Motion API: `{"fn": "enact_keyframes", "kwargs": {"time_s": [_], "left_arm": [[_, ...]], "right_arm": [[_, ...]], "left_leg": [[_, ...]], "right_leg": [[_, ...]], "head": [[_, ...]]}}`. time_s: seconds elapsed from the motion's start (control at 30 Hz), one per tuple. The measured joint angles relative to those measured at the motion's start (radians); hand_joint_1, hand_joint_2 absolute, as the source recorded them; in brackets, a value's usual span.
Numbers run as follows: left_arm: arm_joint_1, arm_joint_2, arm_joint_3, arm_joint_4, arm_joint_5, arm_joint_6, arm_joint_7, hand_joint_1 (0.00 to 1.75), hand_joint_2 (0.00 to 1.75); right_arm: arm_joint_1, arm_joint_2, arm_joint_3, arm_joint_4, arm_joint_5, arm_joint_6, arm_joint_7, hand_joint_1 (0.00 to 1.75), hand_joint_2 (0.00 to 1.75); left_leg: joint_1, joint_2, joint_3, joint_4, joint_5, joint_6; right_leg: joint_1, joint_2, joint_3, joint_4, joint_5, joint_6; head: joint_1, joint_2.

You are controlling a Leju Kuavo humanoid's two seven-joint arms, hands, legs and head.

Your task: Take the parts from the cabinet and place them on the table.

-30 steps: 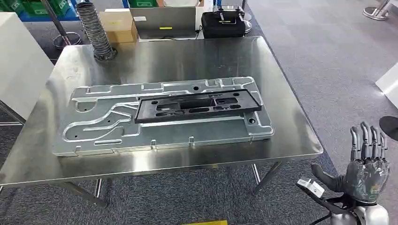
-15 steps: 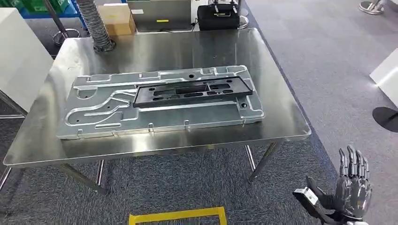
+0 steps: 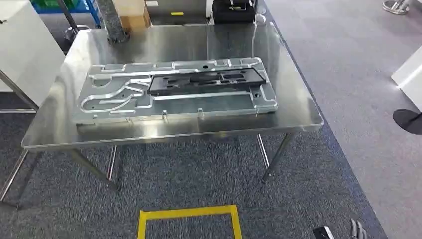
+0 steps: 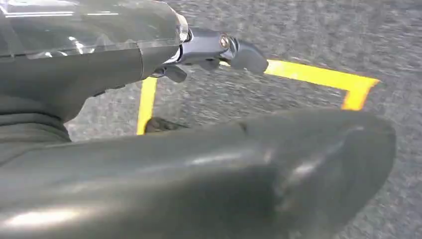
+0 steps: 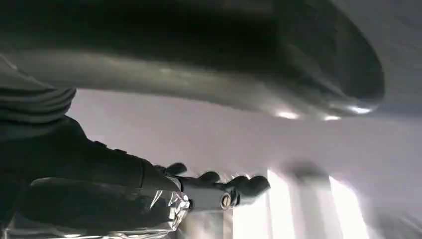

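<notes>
Cam pulled back, right hand (image 3: 357,230) dropped low, empty, flat black part (image 3: 206,80) on table (image 3: 298,107).

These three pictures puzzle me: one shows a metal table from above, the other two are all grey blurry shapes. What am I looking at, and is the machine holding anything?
The pictures come from cameras on a humanoid robot with two arms and many-fingered hands. The head view looks forward and down at a steel table. On it lies a large silver plate with grooves, and a black frame part rests on top of that plate. Yellow tape marks the carpet.

The other two pictures come from cameras at the wrists, so they look turned. The grey shapes are the robot's own left hand over the carpet and its right hand. Neither hand holds anything; both hands are open.
</notes>
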Motion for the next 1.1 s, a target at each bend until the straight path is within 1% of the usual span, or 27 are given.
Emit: {"fn": "enact_keyframes", "kwargs": {"time_s": [0.03,0.07,0.1,0.13,0.17,0.2,0.23,0.3,0.33,0.37,0.4,0.5,0.53,0.57,0.63,0.67,0.7,0.77,0.8,0.83,0.87,0.9,0.93,1.0,1.03,1.07,1.1], "left_arm": [[0.0,-0.003,0.0,0.0,-0.007,0.002,0.003,0.0,0.0],[-0.001,-0.003,-0.001,0.0,-0.02,0.001,0.009,0.0,0.0],[-0.001,-0.006,-0.004,0.0,-0.037,0.001,0.016,0.0,0.0],[0.0,-0.007,-0.009,0.0,-0.053,0.001,0.022,0.0,0.0],[0.0,-0.011,-0.015,0.0,-0.069,0.001,0.028,0.0,0.0],[-0.001,-0.016,-0.021,0.0,-0.085,0.001,0.031,0.0,0.0],[-0.001,-0.023,-0.032,0.0,-0.098,0.001,0.034,0.0,0.0],[-0.002,-0.032,-0.045,0.0,-0.11,-0.007,0.035,0.0,0.0],[-0.002,-0.035,-0.05,0.001,-0.112,-0.013,0.037,0.0,0.0],[-0.003,-0.037,-0.057,0.002,-0.11,-0.014,0.039,0.0,0.0],[-0.005,-0.039,-0.059,0.002,-0.098,-0.019,0.051,0.0,0.0],[-0.004,-0.039,-0.058,0.002,-0.077,-0.025,0.076,0.0,0.0],[-0.001,-0.038,-0.057,0.002,-0.073,-0.026,0.082,0.0,0.0],[0.001,-0.038,-0.057,0.002,-0.072,-0.026,0.084,0.0,0.0],[0.005,-0.038,-0.057,0.002,-0.072,-0.027,0.085,0.0,0.0],[0.007,-0.038,-0.057,0.002,-0.073,-0.029,0.084,0.0,0.0],[0.009,-0.038,-0.057,0.002,-0.079,-0.029,0.084,0.0,0.0],[0.012,-0.039,-0.058,0.003,-0.093,-0.032,0.085,0.0,0.0],[0.013,-0.039,-0.058,0.003,-0.098,-0.033,0.09,0.0,0.0],[0.013,-0.039,-0.06,0.003,-0.104,-0.033,0.092,0.0,0.0],[0.011,-0.039,-0.06,0.003,-0.106,-0.033,0.094,0.0,0.0],[0.009,-0.039,-0.06,0.003,-0.108,-0.035,0.094,0.0,0.0],[0.009,-0.039,-0.06,0.003,-0.111,-0.038,0.094,0.0,0.0],[0.012,-0.04,-0.061,0.005,-0.113,-0.042,0.089,0.0,0.0],[0.015,-0.044,-0.061,0.008,-0.113,-0.045,0.084,0.0,0.0],[0.014,-0.044,-0.061,0.008,-0.114,-0.046,0.08,0.0,0.0],[0.012,-0.044,-0.061,0.008,-0.113,-0.045,0.074,0.0,0.0]], "right_arm": [[-0.001,0.001,-0.02,0.051,0.0,0.042,0.068,0.0,0.0],[-0.002,0.003,-0.038,0.095,0.0,0.091,0.14,0.0,0.0],[-0.002,0.007,-0.056,0.14,-0.003,0.137,0.214,0.0,0.0],[-0.003,0.012,-0.068,0.167,-0.02,0.159,0.255,0.0,0.0],[-0.005,0.019,-0.085,0.192,-0.043,0.181,0.293,0.0,0.0],[-0.008,0.03,-0.105,0.215,-0.061,0.203,0.332,0.0,0.0],[-0.012,0.04,-0.129,0.237,-0.069,0.228,0.383,0.0,0.0],[-0.018,0.06,-0.151,0.263,-0.046,0.276,0.465,0.0,0.0],[-0.023,0.067,-0.151,0.274,-0.034,0.298,0.485,0.0,0.0],[-0.028,0.078,-0.152,0.284,-0.027,0.313,0.495,0.0,0.0],[-0.033,0.083,-0.153,0.29,-0.019,0.338,0.501,0.0,0.0],[-0.039,0.099,-0.154,0.308,-0.011,0.385,0.519,0.0,0.0],[-0.041,0.107,-0.156,0.315,-0.011,0.405,0.526,0.0,0.0],[-0.045,0.11,-0.156,0.317,-0.008,0.425,0.529,0.0,0.0],[-0.045,0.117,-0.158,0.322,-0.019,0.45,0.529,0.0,0.0],[-0.045,0.119,-0.162,0.323,-0.023,0.455,0.527,0.0,0.0],[-0.045,0.124,-0.167,0.326,-0.031,0.457,0.524,0.0,0.0],[-0.045,0.129,-0.176,0.328,-0.039,0.458,0.52,0.0,0.0],[-0.045,0.134,-0.181,0.33,-0.042,0.458,0.522,0.0,0.0],[-0.045,0.135,-0.184,0.331,-0.046,0.458,0.524,0.0,0.0],[-0.049,0.142,-0.186,0.332,-0.049,0.46,0.524,0.0,0.0],[-0.047,0.143,-0.19,0.333,-0.051,0.461,0.52,0.0,0.0],[-0.045,0.146,-0.192,0.334,-0.051,0.464,0.517,0.0,0.0],[-0.046,0.148,-0.197,0.335,-0.05,0.471,0.504,0.0,0.0],[-0.043,0.148,-0.199,0.335,-0.05,0.472,0.495,0.0,0.0],[-0.043,0.148,-0.201,0.335,-0.049,0.473,0.486,0.0,0.0],[-0.044,0.148,-0.202,0.335,-0.048,0.474,0.477,0.0,0.0]], "left_leg": [[0.005,0.008,-0.011,-0.002,0.013,0.009],[0.004,0.009,-0.026,-0.002,0.025,0.016],[0.003,0.01,-0.042,-0.002,0.038,0.021],[0.002,0.01,-0.056,-0.002,0.049,0.021],[0.002,0.012,-0.073,0.0,0.061,0.02],[0.001,0.013,-0.089,0.002,0.072,0.018],[0.002,0.013,-0.105,0.007,0.084,0.014],[0.004,0.013,-0.14,0.02,0.101,0.006],[0.004,0.013,-0.154,0.029,0.109,0.0],[0.002,0.013,-0.163,0.036,0.113,-0.007],[0.0,0.015,-0.166,0.04,0.118,-0.014],[0.004,0.018,-0.169,0.034,0.147,-0.034],[0.009,0.014,-0.176,0.042,0.136,-0.039],[0.01,0.01,-0.188,0.069,0.082,-0.043],[0.01,0.009,-0.222,0.201,-0.054,-0.047],[0.01,0.009,-0.234,0.272,-0.092,-0.049],[0.01,0.009,-0.238,0.332,-0.099,-0.049],[0.01,0.009,-0.194,0.329,-0.03,-0.045],[0.009,0.009,-0.145,0.273,0.013,-0.041],[0.009,0.008,-0.079,0.189,0.029,-0.034],[0.006,0.008,-0.004,0.087,-0.002,-0.024],[0.001,0.008,0.046,-0.007,-0.034,-0.02],[-0.001,0.008,0.04,-0.012,-0.04,-0.015],[-0.007,0.009,0.028,-0.009,-0.026,0.0],[0.003,0.013,0.018,-0.017,-0.006,0.008],[0.002,0.017,0.004,-0.017,0.006,0.015],[0.002,0.017,-0.012,-0.017,0.02,0.025]], "right_leg": [[-0.008,0.007,-0.008,0.011,-0.023,0.004],[-0.009,0.009,-0.023,0.043,-0.085,0.011],[-0.012,0.01,-0.04,0.109,-0.161,0.018],[-0.014,0.011,-0.055,0.182,-0.216,0.023],[-0.017,0.011,-0.067,0.255,-0.247,0.027],[-0.019,0.011,-0.069,0.302,-0.243,0.031],[-0.021,0.011,-0.052,0.312,-0.211,0.033],[-0.027,0.011,0.037,0.218,-0.133,0.033],[-0.027,0.011,0.112,0.118,-0.128,0.03],[-0.026,0.013,0.179,0.025,-0.165,0.026],[-0.02,0.016,0.208,-0.032,-0.187,0.015],[-0.012,0.014,0.189,-0.028,-0.172,-0.013],[-0.018,0.008,0.177,-0.032,-0.156,-0.025],[-0.017,0.007,0.163,-0.033,-0.145,-0.034],[-0.012,0.005,0.13,-0.031,-0.12,-0.043],[-0.009,0.004,0.113,-0.03,-0.107,-0.044],[-0.006,0.003,0.093,-0.027,-0.093,-0.044],[-0.003,0.004,0.056,-0.019,-0.071,-0.043],[-0.001,0.004,0.037,-0.012,-0.061,-0.041],[0.0,0.004,0.02,-0.005,-0.051,-0.039],[0.0,0.004,0.01,0.003,-0.043,-0.036],[0.004,0.005,0.003,0.009,-0.035,-0.029],[0.004,0.002,0.001,0.006,-0.024,-0.023],[-0.001,0.001,-0.002,0.0,-0.002,-0.011],[-0.001,0.006,-0.006,0.001,-0.001,-0.004],[-0.005,0.01,-0.017,0.022,-0.047,0.003],[-0.008,0.012,-0.033,0.072,-0.121,0.01]], "head": [[0.0,0.0],[0.0,0.0],[0.0,0.0],[0.0,0.0],[0.0,0.0],[0.0,0.0],[0.0,0.0],[0.0,0.0],[0.0,0.0],[0.0,0.0],[0.0,0.0],[0.0,0.0],[0.0,0.0],[0.0,0.0],[0.0,0.0],[0.0,0.0],[0.0,0.0],[0.0,0.0],[0.0,0.0],[0.0,0.0],[0.0,0.0],[0.0,0.0],[0.0,0.0],[0.0,0.0],[0.0,0.0],[0.0,0.0],[0.0,0.0]]}}
